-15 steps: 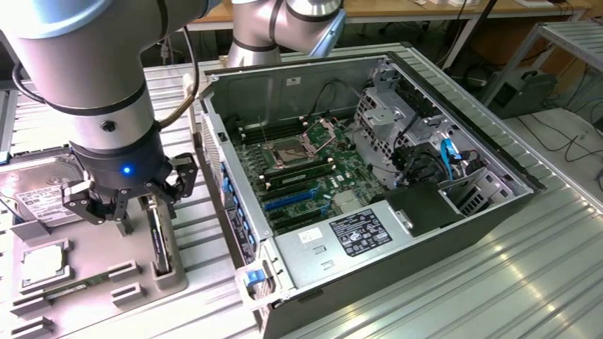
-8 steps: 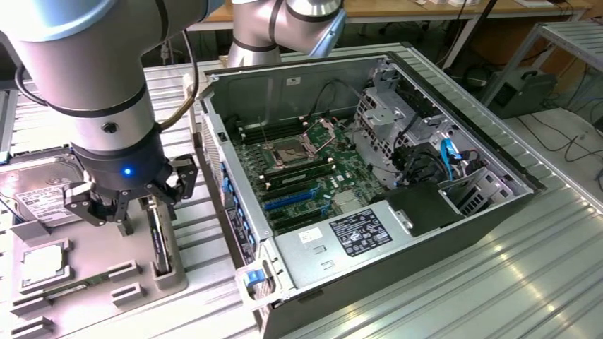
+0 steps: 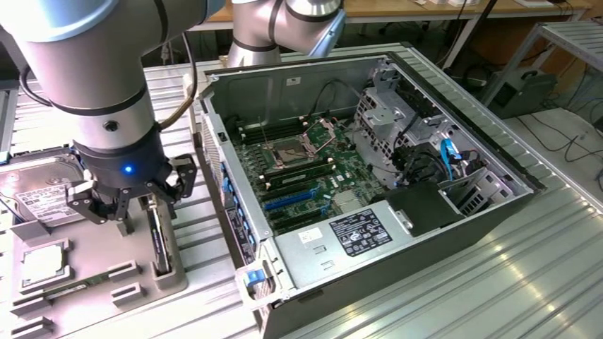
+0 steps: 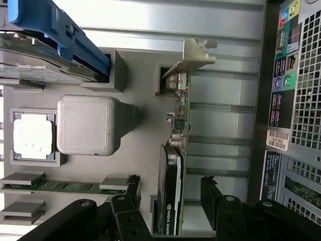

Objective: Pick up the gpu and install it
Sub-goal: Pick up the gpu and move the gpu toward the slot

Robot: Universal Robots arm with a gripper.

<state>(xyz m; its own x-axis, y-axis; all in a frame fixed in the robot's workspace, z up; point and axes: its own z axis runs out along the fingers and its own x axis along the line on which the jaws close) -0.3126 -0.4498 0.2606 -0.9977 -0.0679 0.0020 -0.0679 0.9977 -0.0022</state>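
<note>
Locate the tray (image 3: 94,265) on the table (image 3: 527,282), at the exterior view's left of the computer case (image 3: 282,88). Find the gpu (image 3: 159,244) on edge in the tray slot nearest the case. Find the gripper (image 3: 137,208) over it, one finger each side, clear of it. Find the hard drive (image 3: 38,194), processor (image 3: 42,263) and memory stick (image 3: 66,288) in the tray, beyond the gpu from the case.
</note>
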